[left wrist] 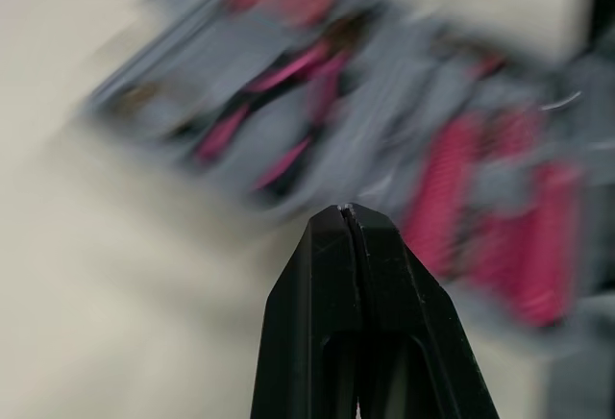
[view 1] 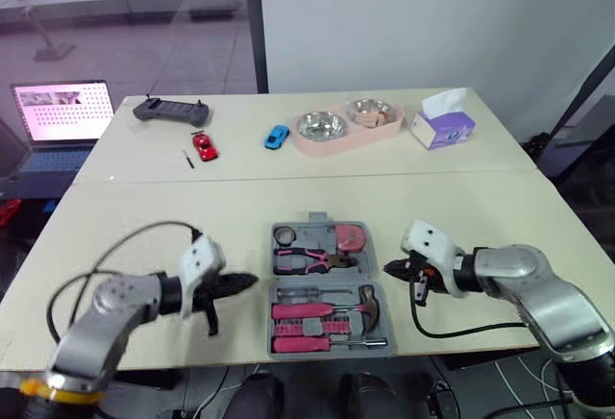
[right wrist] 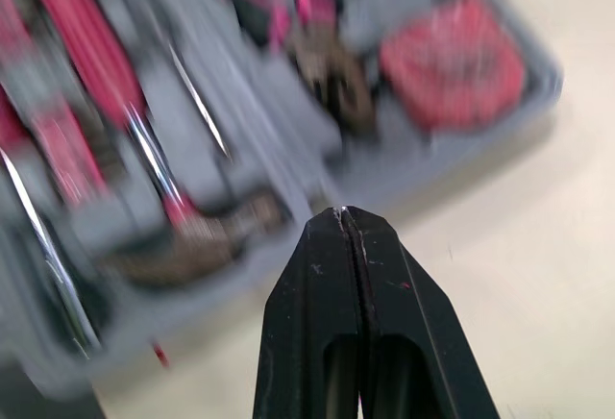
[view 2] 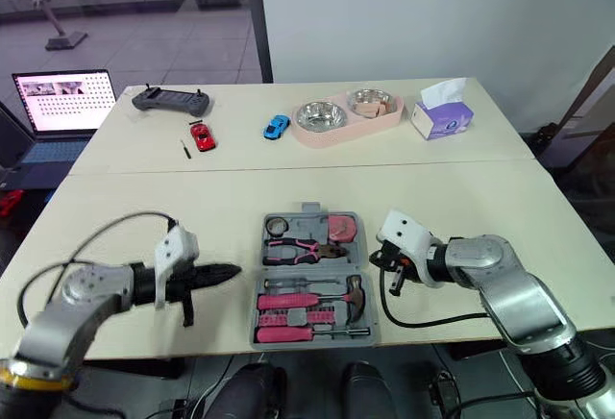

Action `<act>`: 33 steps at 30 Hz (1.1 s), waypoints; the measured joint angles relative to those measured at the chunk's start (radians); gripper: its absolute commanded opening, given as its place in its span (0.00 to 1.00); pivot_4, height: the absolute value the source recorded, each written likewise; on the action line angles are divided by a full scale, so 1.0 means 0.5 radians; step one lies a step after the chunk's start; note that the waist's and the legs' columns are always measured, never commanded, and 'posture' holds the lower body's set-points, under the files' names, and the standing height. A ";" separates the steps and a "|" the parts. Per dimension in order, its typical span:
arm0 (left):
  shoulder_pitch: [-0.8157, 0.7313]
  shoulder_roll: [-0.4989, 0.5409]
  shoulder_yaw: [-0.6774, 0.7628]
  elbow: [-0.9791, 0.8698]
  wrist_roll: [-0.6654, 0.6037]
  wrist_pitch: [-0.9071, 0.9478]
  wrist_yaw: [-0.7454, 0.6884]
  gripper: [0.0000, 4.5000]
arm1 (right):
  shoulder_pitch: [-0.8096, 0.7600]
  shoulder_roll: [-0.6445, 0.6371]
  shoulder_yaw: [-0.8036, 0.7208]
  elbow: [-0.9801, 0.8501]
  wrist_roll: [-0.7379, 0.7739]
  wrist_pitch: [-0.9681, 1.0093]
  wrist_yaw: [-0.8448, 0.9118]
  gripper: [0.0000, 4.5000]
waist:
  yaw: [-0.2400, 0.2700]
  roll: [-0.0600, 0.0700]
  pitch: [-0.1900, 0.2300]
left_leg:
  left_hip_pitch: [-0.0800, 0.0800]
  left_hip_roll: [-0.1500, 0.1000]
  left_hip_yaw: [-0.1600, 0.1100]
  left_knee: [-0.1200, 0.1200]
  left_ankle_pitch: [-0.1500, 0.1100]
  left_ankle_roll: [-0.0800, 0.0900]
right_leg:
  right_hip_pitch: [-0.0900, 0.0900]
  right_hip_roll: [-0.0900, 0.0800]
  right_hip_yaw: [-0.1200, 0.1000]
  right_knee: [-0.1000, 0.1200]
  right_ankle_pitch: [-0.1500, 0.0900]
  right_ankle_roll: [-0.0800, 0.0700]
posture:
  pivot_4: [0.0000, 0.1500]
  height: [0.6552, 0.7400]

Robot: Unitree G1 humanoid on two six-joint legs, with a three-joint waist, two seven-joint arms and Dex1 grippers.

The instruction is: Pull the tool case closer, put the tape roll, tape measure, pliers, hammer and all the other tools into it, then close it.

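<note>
The grey tool case (view 1: 317, 234) lies open and flat at the near edge of the table (view 1: 144, 208), between the two arms. Its far half holds the tape roll (view 1: 285, 236) in the left corner, the pink tape measure (view 1: 350, 238) in the right corner, and the pink-handled pliers (view 1: 312, 260) lying across just below them. The near half holds the hammer (view 1: 366, 308) at its right side, its head against the right wall, along with pink-handled screwdrivers (view 1: 306, 311) laid in rows.

The left claw (view 1: 248, 282) has its fingers pressed together and empty, pointing at the case's left wall from just beside it. The right claw (view 1: 388, 268) is likewise pressed together and empty, its tip just beside the right wall.

At the far side of the table, a pink tray (view 1: 336, 147) carries two steel bowls. The left bowl (view 1: 320, 127) looks empty. The right bowl (view 1: 373, 110) seems to hold something tan, though what it is cannot be made out. A purple tissue box (view 1: 442, 129) stands just right of the tray.
</note>
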 measured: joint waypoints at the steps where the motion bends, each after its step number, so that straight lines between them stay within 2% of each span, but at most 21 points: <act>1: 0.040 -0.020 -0.041 0.033 -0.001 -0.073 -0.041 0.00 | 0.014 0.006 -0.014 -0.005 0.025 0.019 -0.015 0.01 | 0.003 0.000 0.000 | 0.000 0.000 0.000 0.000 0.000 0.000 | -0.001 0.000 0.000 0.000 0.001 -0.001 | 1.00 1.00; 5: 0.033 -0.079 -0.197 0.234 0.067 -0.326 -0.113 0.00 | 0.020 0.030 -0.016 -0.021 0.072 0.055 -0.086 0.01 | 0.012 0.002 0.000 | 0.000 0.001 -0.001 0.001 0.002 -0.002 | 0.000 -0.002 -0.004 0.000 0.001 -0.003 | 1.00 1.00; 8: -0.067 -0.224 -0.291 0.470 0.151 -0.521 -0.089 0.00 | 0.020 0.070 -0.012 -0.021 0.107 0.081 -0.144 0.01 | 0.006 0.002 0.000 | -0.009 0.000 0.000 0.002 0.002 -0.002 | -0.005 -0.002 -0.005 0.000 0.001 -0.002 | 1.00 1.00; 14: -0.137 -0.295 -0.401 0.734 0.246 -0.800 -0.088 0.00 | -0.001 0.098 -0.007 -0.014 0.147 0.126 -0.222 0.01 | 0.002 0.002 -0.001 | -0.017 0.000 0.001 0.002 0.002 -0.001 | -0.015 0.001 -0.006 0.003 0.002 -0.001 | 1.00 1.00; 17: -0.172 -0.312 -0.455 0.818 0.283 -0.910 -0.099 0.00 | -0.056 0.136 -0.006 0.012 0.176 0.171 -0.258 0.17 | 0.003 0.003 -0.002 | -0.015 0.001 0.000 0.003 0.002 -0.001 | -0.012 0.002 -0.006 0.003 0.002 -0.002 | 1.00 1.00; 19: -0.207 -0.302 -0.503 0.885 0.332 -0.978 -0.098 0.00 | -0.123 0.150 -0.006 0.105 0.186 0.251 -0.315 0.42 | 0.003 0.005 -0.004 | -0.009 0.001 0.000 0.003 0.002 -0.001 | -0.007 0.001 -0.006 0.003 0.002 -0.003 | 1.00 1.00; 20: -0.213 -0.301 -0.512 0.891 0.345 -0.987 -0.098 0.00 | -0.140 0.152 -0.006 0.133 0.186 0.268 -0.332 0.49 | 0.003 0.006 -0.005 | -0.009 0.001 0.000 0.003 0.002 -0.001 | -0.007 0.001 -0.006 0.002 0.002 -0.003 | 1.00 1.00; 24: -0.273 -0.295 -0.567 0.947 0.379 -1.009 -0.077 0.00 | -0.380 0.224 -0.003 0.496 0.184 0.479 -0.452 0.96 | 0.001 0.019 -0.015 | -0.006 0.001 0.000 0.003 0.002 -0.001 | -0.004 0.002 -0.006 0.003 0.002 -0.003 | 1.00 1.00; 25: -0.279 -0.291 -0.571 0.948 0.382 -1.011 -0.074 0.00 | -0.412 0.236 -0.003 0.546 0.187 0.511 -0.464 0.99 | 0.001 0.020 -0.016 | -0.005 0.002 0.000 0.002 0.002 -0.001 | -0.004 0.002 -0.006 0.003 0.002 -0.003 | 1.00 1.00; 33: -0.347 -0.241 -0.589 1.019 0.406 -1.082 -0.054 0.00 | -0.776 0.525 0.000 1.167 0.204 0.541 -0.515 0.99 | -0.012 0.024 -0.019 | -0.001 0.003 0.001 0.001 0.002 -0.001 | -0.003 0.005 -0.006 0.005 0.002 -0.003 | 1.00 1.00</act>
